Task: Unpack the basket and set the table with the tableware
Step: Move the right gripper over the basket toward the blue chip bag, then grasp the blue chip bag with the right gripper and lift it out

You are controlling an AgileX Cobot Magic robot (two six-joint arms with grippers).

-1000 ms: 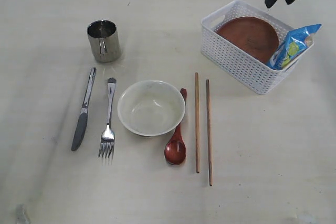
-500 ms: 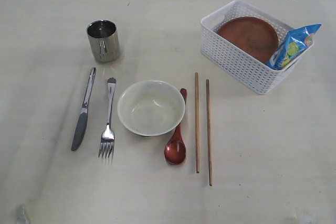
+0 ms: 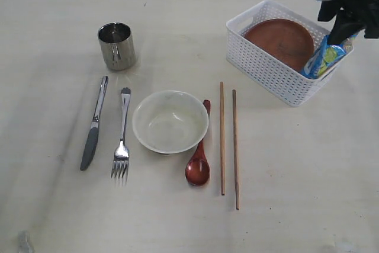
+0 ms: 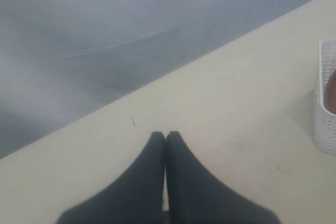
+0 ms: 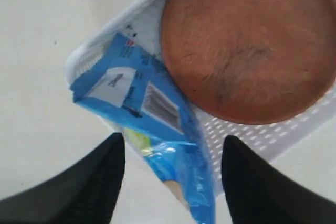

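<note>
Exterior view. Already laid out on the surface (image 3: 296, 158): steel cup (image 3: 117, 45), knife (image 3: 95, 125), fork (image 3: 122, 137), cream bowl (image 3: 170, 121), red-brown spoon (image 3: 198, 167), two chopsticks (image 3: 222, 140). Still lying in the white basket (image 3: 266, 66) at the far right: brown plate (image 3: 279, 38), with a blue snack packet (image 3: 324, 57) leaning at the right end. Newly arrived over that end: right end effector (image 3: 355, 28), half a second ago out beyond the far edge, now just above the packet.

Left wrist view. Parked over the bare far part of the surface, well apart from the work: left end effector (image 4: 166, 140), fingers pressed together, holding nothing. Only a sliver of the basket wall at the side.

Right wrist view. Spread wide, nothing gripped yet. Between the two fingers, lower down, the packet, touching the rim of the plate. Probably the last unpacking step, with only the plate left to set out. Cannot tell whether aimed at packet or plate; perhaps packet to be moved aside first.
</note>
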